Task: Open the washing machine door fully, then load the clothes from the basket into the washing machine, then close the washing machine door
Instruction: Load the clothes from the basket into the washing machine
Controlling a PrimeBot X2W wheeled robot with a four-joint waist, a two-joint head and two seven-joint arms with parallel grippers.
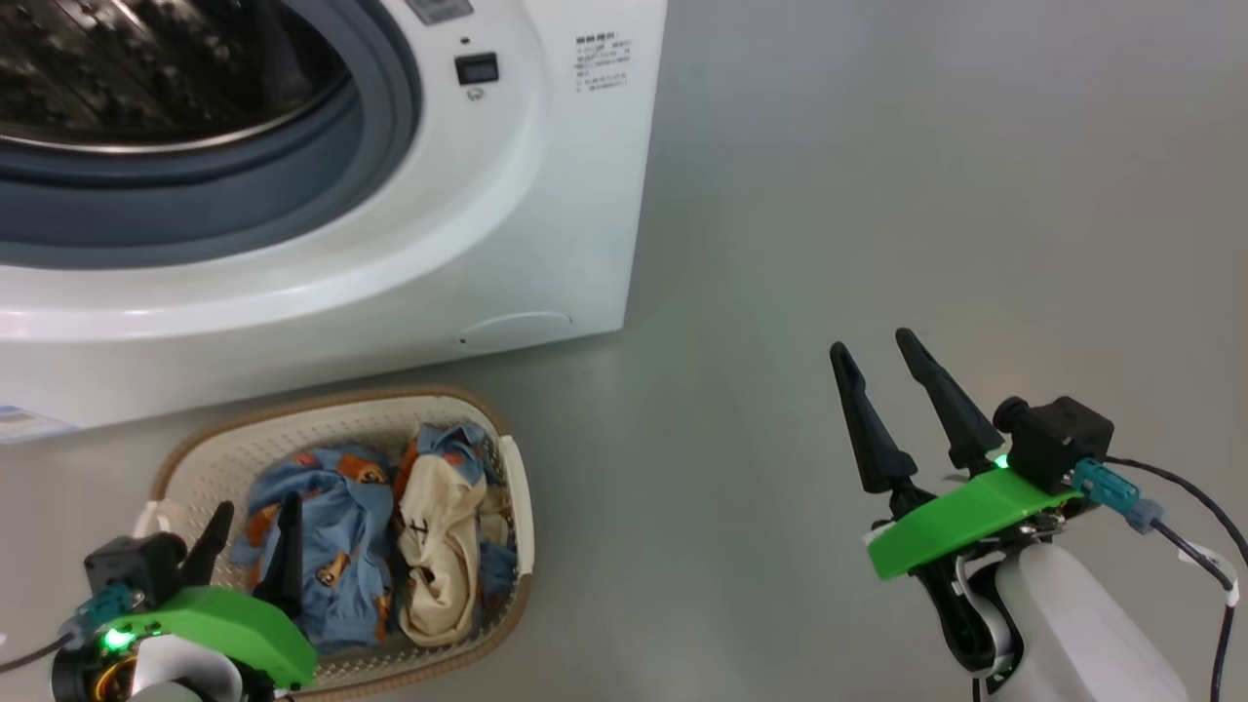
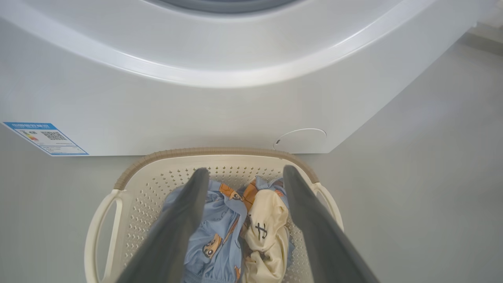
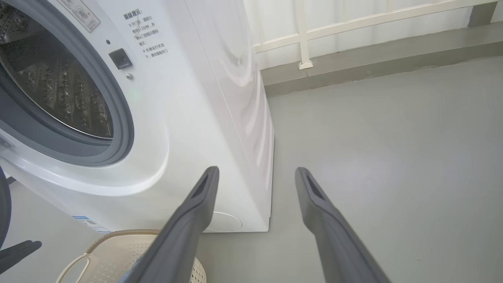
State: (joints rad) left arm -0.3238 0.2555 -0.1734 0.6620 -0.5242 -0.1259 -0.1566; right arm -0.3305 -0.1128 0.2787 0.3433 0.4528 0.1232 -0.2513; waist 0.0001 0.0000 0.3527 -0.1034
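The white washing machine (image 1: 546,195) stands at the upper left, its steel drum (image 1: 146,68) uncovered inside the grey-blue gasket. The washing machine door is mostly out of view. On the floor before it sits the cream basket (image 1: 341,409) with a brown rim. It holds the clothes (image 1: 331,526), light blue with orange print, and a cream one (image 1: 439,526). My left gripper (image 1: 257,504) hovers open over the basket's left side, with the clothes (image 2: 212,236) between its fingers in the left wrist view and nothing gripped. My right gripper (image 1: 872,341) stands open and empty over bare floor to the right of the machine (image 3: 196,118).
Open grey floor (image 1: 877,195) stretches right of the machine and basket. A white railing (image 3: 353,23) on a low kerb runs behind. The machine's front carries a blue label (image 2: 43,137) and a round lower flap (image 2: 300,139) just above the basket rim (image 2: 212,151).
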